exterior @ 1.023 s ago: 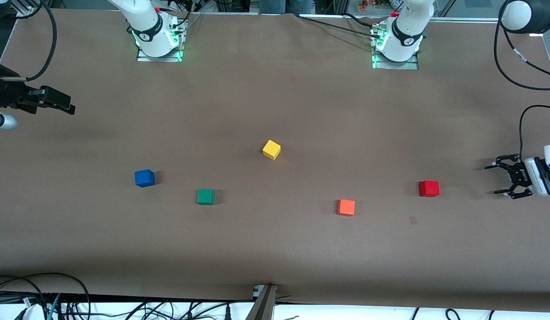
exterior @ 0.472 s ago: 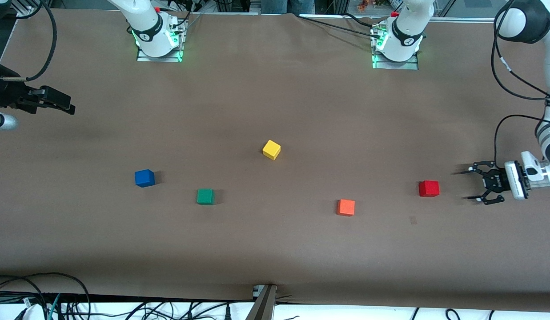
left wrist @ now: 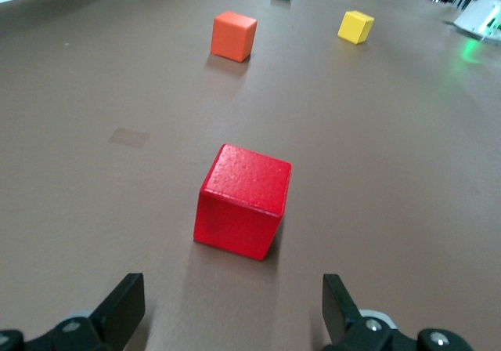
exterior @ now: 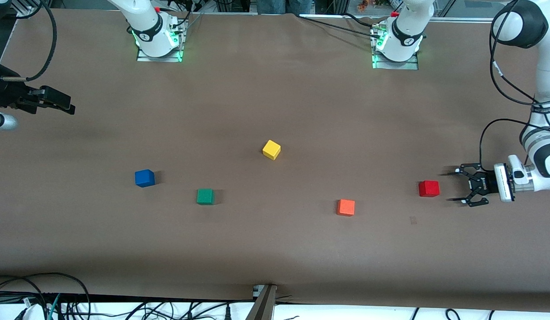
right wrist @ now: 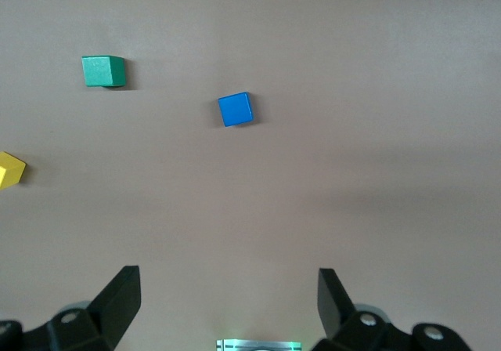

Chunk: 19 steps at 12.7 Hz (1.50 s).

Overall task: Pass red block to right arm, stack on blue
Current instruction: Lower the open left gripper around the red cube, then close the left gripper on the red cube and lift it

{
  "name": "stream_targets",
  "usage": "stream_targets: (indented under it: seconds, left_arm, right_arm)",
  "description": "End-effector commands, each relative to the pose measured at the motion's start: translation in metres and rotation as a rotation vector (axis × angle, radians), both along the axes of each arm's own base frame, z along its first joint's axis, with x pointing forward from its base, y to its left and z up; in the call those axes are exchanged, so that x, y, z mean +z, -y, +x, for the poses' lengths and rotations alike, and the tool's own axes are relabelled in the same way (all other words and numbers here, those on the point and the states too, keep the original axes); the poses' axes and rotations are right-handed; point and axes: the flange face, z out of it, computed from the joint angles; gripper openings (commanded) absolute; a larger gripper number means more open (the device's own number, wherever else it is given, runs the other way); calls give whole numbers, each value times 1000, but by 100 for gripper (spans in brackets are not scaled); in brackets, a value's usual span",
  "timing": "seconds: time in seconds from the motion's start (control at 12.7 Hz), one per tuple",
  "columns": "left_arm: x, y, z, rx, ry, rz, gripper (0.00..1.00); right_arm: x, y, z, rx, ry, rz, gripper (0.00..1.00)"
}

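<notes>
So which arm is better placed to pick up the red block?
Left. Its open tool sits right beside the red block, fingers either side of its line in the left wrist view. The right tool waits at the other end, near the blue block.

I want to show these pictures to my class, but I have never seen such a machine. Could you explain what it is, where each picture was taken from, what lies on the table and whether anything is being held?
These are two white jointed robot arms bolted to a table covered in brown cloth. The wide picture comes from a high camera facing them. The other two come from small cameras on each arm's wrist, looking out past its two fingers.

Five small cubes lie apart on the cloth: a bright red cube, an orange cube, a yellow cube, a green cube and a deep blue cube.

Nothing is held. The left arm's hand, a black claw, is open and low beside the red cube at its end of the table, not touching it. The right arm's hand waits open at its own end, its camera looking down on the blue cube.
</notes>
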Motion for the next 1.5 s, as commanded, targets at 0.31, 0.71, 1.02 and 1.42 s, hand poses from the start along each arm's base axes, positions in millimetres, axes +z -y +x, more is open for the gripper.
stream_targets:
  seconds: [0.31,0.71,1.02,1.42]
  left_arm:
    - [-17,29,0,-78,102,-178,100]
    - [-35,33,-2,-88,162,-211,100]
    - [-43,36,-2,-83,196,-232,100]
    - [-43,42,0,-102,265,-254,78]
  right_arm:
    - [3,1,2,6,5,14,100]
    - [4,1,2,4,7,14,100]
    - [5,1,2,6,8,14,100]
    - [5,1,2,6,8,14,100]
